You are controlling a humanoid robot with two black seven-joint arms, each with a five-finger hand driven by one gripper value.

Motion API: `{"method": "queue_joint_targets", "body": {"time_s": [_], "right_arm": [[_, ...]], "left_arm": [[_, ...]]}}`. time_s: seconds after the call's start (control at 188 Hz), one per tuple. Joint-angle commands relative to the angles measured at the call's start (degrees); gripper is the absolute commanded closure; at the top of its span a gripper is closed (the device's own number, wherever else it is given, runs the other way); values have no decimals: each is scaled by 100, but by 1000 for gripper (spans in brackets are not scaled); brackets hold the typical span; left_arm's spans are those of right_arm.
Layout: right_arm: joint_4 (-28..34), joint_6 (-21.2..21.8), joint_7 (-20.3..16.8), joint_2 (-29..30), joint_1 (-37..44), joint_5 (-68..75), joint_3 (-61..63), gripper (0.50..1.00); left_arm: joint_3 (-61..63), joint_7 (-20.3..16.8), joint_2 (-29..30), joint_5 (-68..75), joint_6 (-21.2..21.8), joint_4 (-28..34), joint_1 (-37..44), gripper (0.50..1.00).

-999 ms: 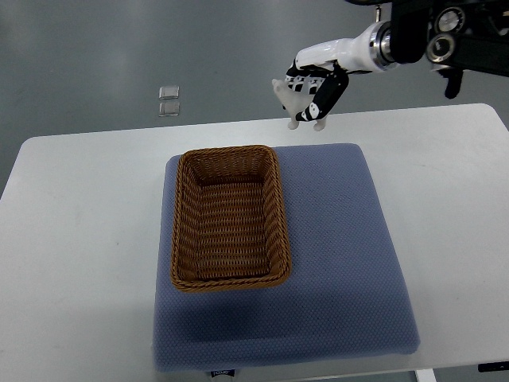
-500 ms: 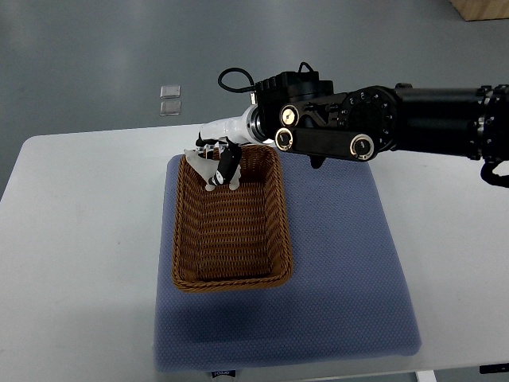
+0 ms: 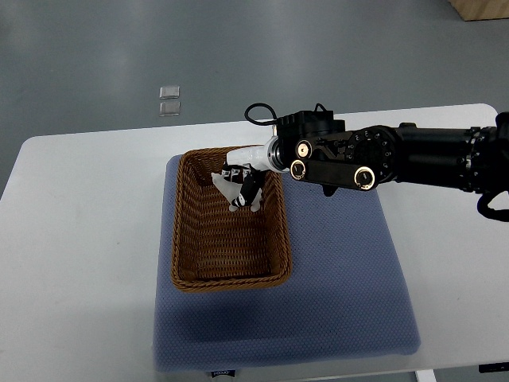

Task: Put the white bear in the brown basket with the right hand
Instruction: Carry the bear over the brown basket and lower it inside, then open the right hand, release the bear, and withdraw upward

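Right hand (image 3: pixel 242 185) is clenched around the white bear (image 3: pixel 231 189), hanging over the far end of the brown basket (image 3: pixel 229 220) with open weave just below it, so a gentle drop before letting go looks best, well inside the rim.

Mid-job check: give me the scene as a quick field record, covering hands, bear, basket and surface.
right hand: over the far end of the basket, fingers closed on the bear
left hand: not in view
white bear: held in the hand, not released
brown basket: sits on the pad's left part, nothing lying in it
blue pad: on the white table
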Motion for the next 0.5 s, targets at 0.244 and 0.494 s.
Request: {"method": "queue_joint_targets", "body": {"time_s": [0.244, 0.494], "right_arm": [[-83, -91, 24, 0, -168, 13, 18, 844], [-92, -82, 24, 0, -107, 83, 88, 595]], "left_arm": [[0, 4, 0, 1, 0, 13, 0, 500], [0, -5, 0, 1, 0, 30, 0, 500]]}}
